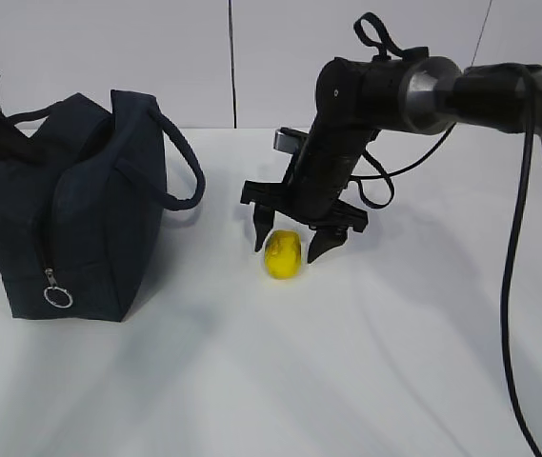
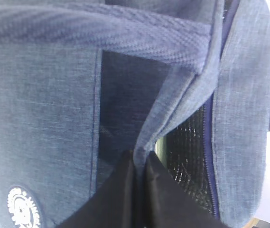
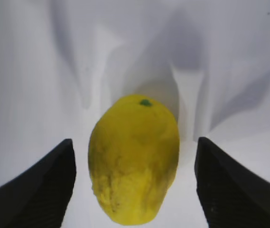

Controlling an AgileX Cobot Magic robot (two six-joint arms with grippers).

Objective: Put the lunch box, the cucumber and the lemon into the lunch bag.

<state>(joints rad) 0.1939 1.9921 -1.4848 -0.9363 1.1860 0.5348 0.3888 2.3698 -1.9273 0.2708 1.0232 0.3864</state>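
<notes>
The dark navy lunch bag (image 1: 80,209) stands at the left of the white table, its ring pull (image 1: 58,297) hanging at the front. My left gripper (image 2: 139,154) is shut on a fold of the bag's fabric (image 2: 168,114) at its opening, which shows the black lining (image 2: 187,156) and a pale green sliver I cannot identify. The yellow lemon (image 1: 283,255) lies on the table in the middle. My right gripper (image 1: 288,249) stands open over it, one finger on each side, not touching the lemon (image 3: 134,166). The lunch box and the cucumber are out of view.
One bag handle (image 1: 183,162) loops out to the right toward the lemon. A black cable (image 1: 513,267) hangs from the right arm at the right edge. White table (image 1: 347,381) stretches in front of the lemon.
</notes>
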